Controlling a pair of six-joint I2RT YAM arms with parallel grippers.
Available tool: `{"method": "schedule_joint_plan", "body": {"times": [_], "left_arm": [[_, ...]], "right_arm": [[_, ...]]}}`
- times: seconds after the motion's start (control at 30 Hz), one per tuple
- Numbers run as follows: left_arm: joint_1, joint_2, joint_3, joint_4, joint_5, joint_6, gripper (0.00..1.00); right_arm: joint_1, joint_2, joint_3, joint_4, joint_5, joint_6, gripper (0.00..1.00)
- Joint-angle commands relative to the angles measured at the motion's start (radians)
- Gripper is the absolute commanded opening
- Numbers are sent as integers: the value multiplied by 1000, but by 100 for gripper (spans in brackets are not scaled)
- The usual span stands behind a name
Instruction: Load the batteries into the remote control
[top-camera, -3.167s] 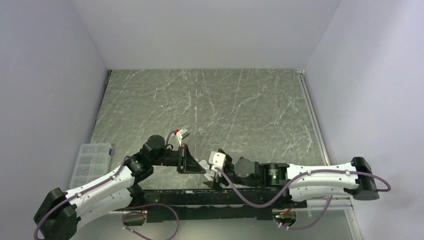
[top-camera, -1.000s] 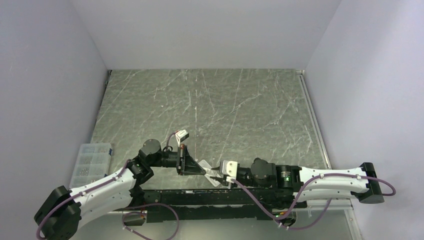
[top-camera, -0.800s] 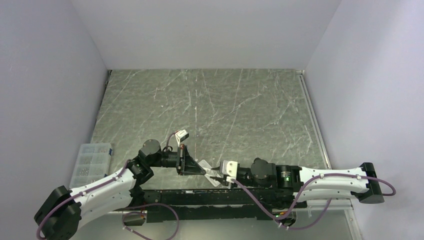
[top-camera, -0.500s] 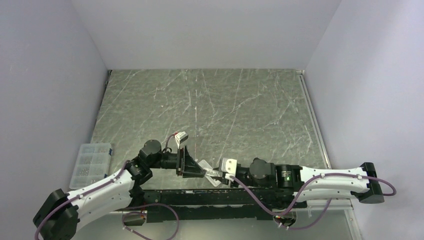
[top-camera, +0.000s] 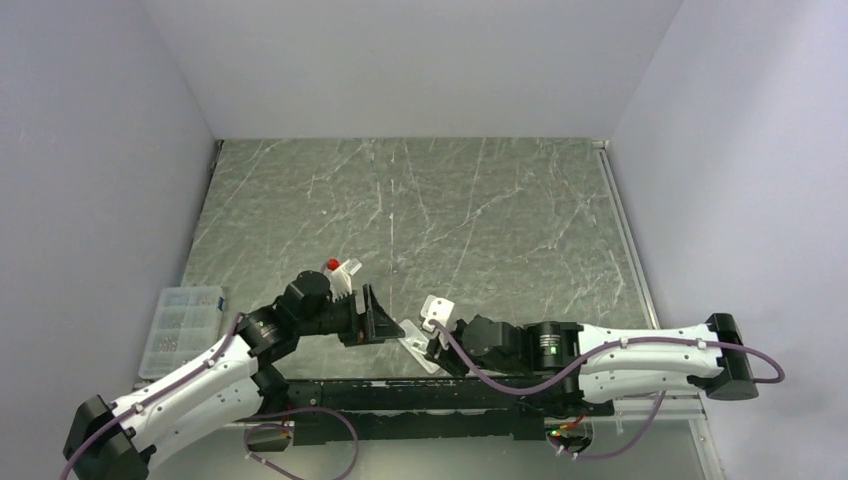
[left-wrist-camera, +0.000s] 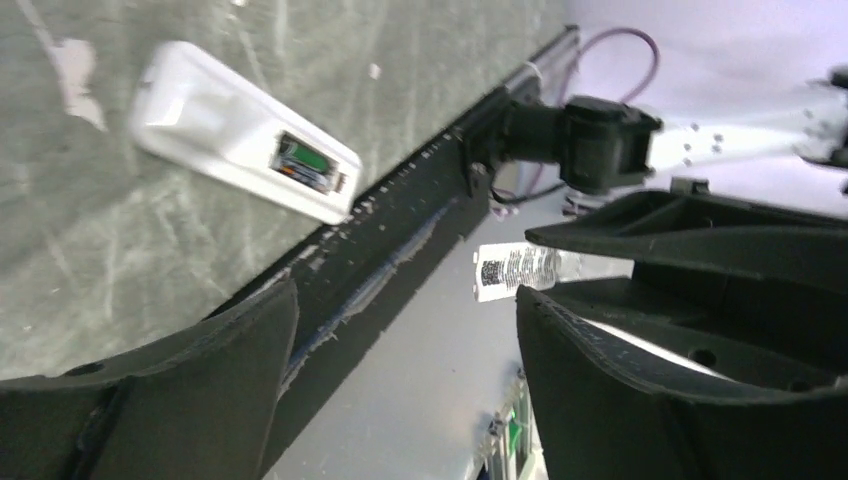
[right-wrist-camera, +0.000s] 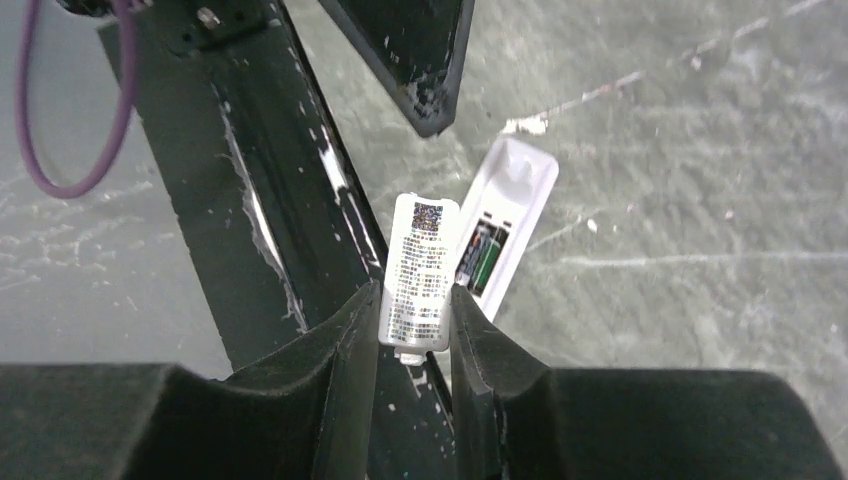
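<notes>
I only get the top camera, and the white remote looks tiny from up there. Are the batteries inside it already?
Observer: Yes. The right wrist camera shows the remote control lying back up with its compartment open, and the batteries are sitting inside.
Operator: Then what is that white bit the right arm is pinching?
Observer: The right gripper is shut on the white battery cover. Its printed label faces the camera, and it is held beside the remote control, not on it.
</notes>
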Motion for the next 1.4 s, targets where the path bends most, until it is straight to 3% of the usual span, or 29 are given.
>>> {"method": "schedule_joint_plan", "body": {"times": [0.0,0.27,0.77,1.37], "left_arm": [[4,34,49,-134,-150,116,93],[8,91,19,-110,-192,135,94],[15,129,-27,-39,-160,145,93],[26,102,-31,-71,-156,156,93]], "right_arm": [[2,52,51,-102,56,148,6],[-49,198,70,-122,28,211,5],[-136,412,162,-131,-21,151,3],[-137,516,221,-157,39,188,3]]}}
